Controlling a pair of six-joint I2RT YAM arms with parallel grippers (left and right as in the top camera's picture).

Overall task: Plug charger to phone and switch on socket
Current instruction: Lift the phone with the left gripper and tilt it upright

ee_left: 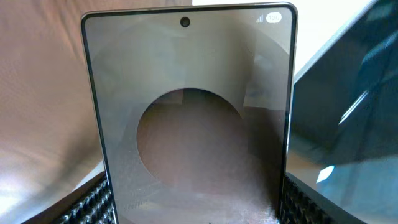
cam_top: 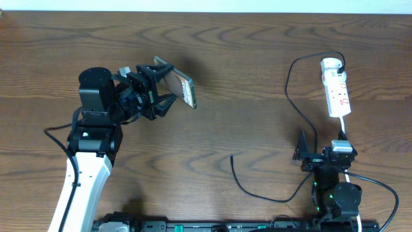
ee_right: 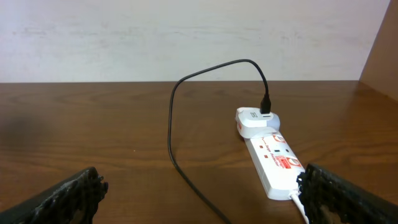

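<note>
My left pincer [cam_top: 166,87] clamped on phone [cam_top: 183,89], held clear of surface [cam_top: 257,51] | my right pincer [ee_right: 199,186] wide open, empty, facing socket [ee_right: 273,163] | charger [cam_top: 233,161] tip loose on surface | risk: phone twists in my grip when the tip is pushed in

A brown wood-grain tabletop [cam_top: 244,77] carried a white power strip [cam_top: 337,93] with red marks, lying flat toward the right side. A white adapter [ee_right: 255,121] sat in its far end. From there a thin black cable [ee_right: 169,134] arched up, then trailed in loose curves over the wood, its free tip near the middle. A white cord [cam_top: 342,125] left the strip's near end
</note>
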